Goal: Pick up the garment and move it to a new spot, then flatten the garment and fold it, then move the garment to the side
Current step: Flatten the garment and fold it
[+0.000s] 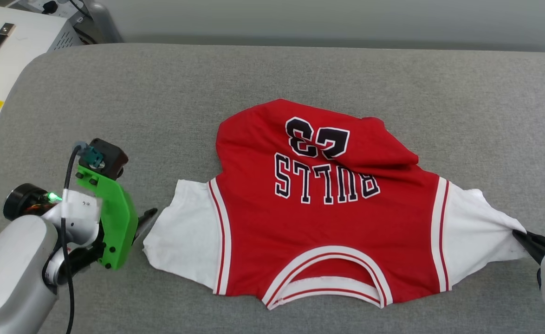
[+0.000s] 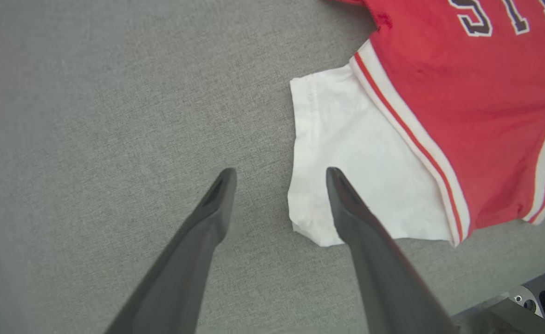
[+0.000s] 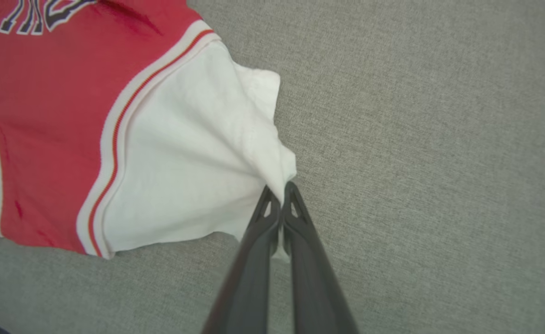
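Observation:
The garment (image 1: 323,218), a red jersey with white sleeves and a black "BULLS 23" print, lies print-up on the grey cushion, collar toward me and its far hem bunched. My right gripper (image 1: 519,235) is shut on the edge of the garment's right white sleeve (image 3: 198,157), which is pulled into a taut point at the closed gripper (image 3: 281,190). At the left sleeve (image 2: 347,153), my left gripper (image 2: 281,172) stands open, one finger over the sleeve's outer edge and the other over bare cushion; in the head view this gripper (image 1: 148,218) is mostly hidden behind its green mount.
The grey cushion (image 1: 272,74) spreads wide around the garment, with bare fabric beyond it and to both sides. A white equipment box (image 1: 8,51) stands off the cushion at the far left. The cushion's near edge shows at the lower right of the left wrist view.

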